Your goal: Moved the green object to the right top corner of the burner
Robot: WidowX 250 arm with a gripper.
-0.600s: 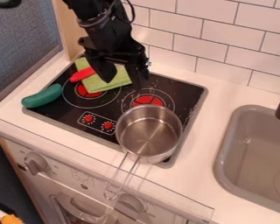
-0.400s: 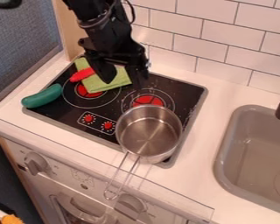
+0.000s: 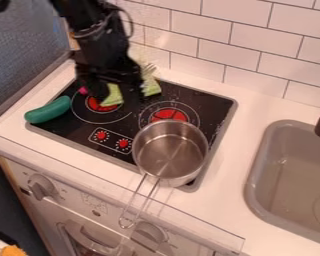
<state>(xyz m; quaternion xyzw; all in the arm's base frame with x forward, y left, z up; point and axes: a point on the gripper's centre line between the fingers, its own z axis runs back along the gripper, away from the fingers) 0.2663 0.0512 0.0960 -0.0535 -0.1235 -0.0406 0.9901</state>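
Green cloth lies below the open tool, and the cucumber's move to the corner remains to be done

At the left, a cucumber (image 3: 48, 110) lies at a slant on the left side of the stove (image 3: 213, 107), which is set in the white desk (image 3: 219, 210). It is also green, and I judge that the task means it, not the cloth (image 3: 150, 86), because the tool (image 3: 112, 97) is moving left toward it. To the right of the cucumber, a small part of a red thing (image 3: 83, 91) shows beside the tool.

The tool hangs over the upper left part of the stove, with its two fingers apart. It seems to grasp nothing. The cloth lies under it, partly hidden: one piece shows between the fingers, and another to the right of them.

More to the right, the pot (image 3: 169, 150) stands on the front right part of the stove, with its handle toward the front edge of the desk. The sink (image 3: 253, 175) is at the far right.

As I judge, the task is near its beginning. The tool is moving left over the cloth toward the cucumber, but the grasp, the carrying to the top right corner and the release are all left to do.
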